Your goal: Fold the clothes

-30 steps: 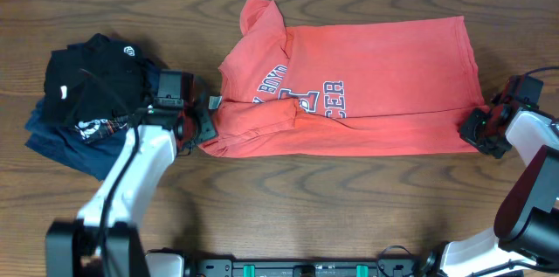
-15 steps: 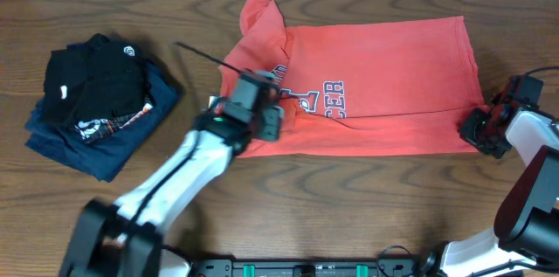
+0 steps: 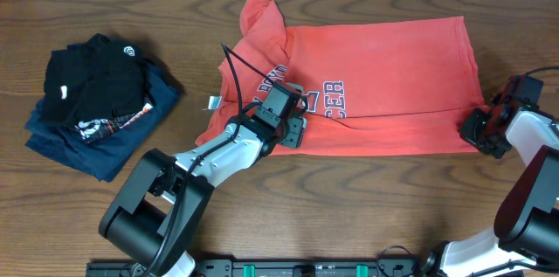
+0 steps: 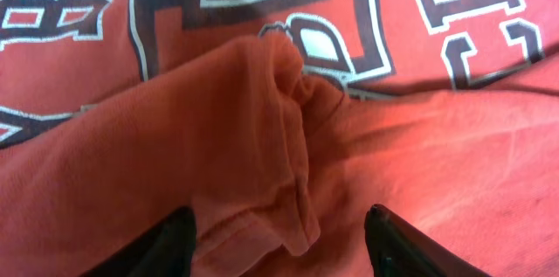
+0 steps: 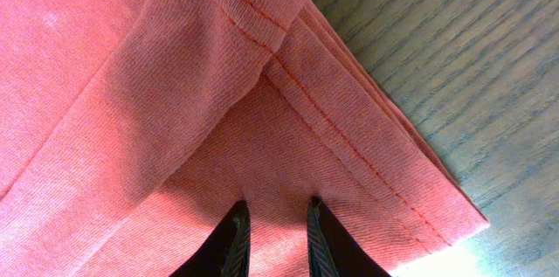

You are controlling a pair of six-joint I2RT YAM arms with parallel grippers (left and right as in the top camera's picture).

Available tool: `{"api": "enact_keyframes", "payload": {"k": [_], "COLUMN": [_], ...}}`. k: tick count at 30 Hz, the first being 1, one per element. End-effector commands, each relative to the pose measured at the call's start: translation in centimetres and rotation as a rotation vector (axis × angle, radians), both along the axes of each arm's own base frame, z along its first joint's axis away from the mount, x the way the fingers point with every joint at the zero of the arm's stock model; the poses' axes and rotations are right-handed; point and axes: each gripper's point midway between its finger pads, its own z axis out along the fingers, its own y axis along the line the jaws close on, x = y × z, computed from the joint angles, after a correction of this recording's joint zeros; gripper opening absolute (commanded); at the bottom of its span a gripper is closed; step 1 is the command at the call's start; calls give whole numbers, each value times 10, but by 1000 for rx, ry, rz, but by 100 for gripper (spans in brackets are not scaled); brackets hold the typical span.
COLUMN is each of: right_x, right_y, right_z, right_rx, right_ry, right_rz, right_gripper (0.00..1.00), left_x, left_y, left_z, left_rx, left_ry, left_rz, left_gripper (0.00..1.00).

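Coral-red T-shirt [image 3: 384,76] spread across upper centre of the overhead frame, on the table [image 3: 349,211]. At its chest lettering [image 3: 330,98], left gripper [image 3: 293,130] — fingers [image 4: 170,246] wide apart, straddling a bunched fold [image 4: 262,137]. At the lower right hem [image 5: 349,141], right gripper [image 5: 276,225] — nearly closed, resting on fabric.

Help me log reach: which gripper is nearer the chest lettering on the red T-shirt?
Left. The left gripper sits on the T-shirt right at the lettering; the right gripper is at the shirt's far hem corner.
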Motion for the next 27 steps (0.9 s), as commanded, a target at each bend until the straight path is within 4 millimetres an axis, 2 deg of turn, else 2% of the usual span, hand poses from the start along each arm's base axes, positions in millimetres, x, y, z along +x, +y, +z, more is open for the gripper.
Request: {"api": "enact_keyframes", "payload": {"k": [1,3,6,8,11,14,17,20,24,27], "right_x": [-15,-15,-15,-15,-15,-15,-15,-15,-15,-14], "right_y": [8,8,8,8,8,8,7,7,7,7], "right_z": [-14,-14,-14,-14,-14,-14,-14,-14,-14,-14], "right_rx": [24,23,24,23,23,23,23,23,23,23], "right_ry": [58,58,58,58,58,58,58,58,58,57], "right_rz": [-11,-11,-12,-12,-12,-12,-12,-12,-12,-12], "right_gripper": [21,21,22,21,22,22,21,21,21,21], "left_x": [4,4,4,4,4,4,5,5,6,10], "left_y": [-3,-3,-2,-2,-2,-2,-5,-26,-58,-68], "left_z": [2,0,-1,-1,-1,-1,3,22,65,82], "left_rx": [1,3,6,5,5,5,-9,-108,-256,-295], "left_ry": [-17,-14,-10,-11,-11,-12,-18,-13,-34,-62], "left_rz": [-3,-4,-4,-4,-4,-4,-9,-64,-154,-174], "left_gripper": [54,43,33,22,19,6,6,6,6,6]}}
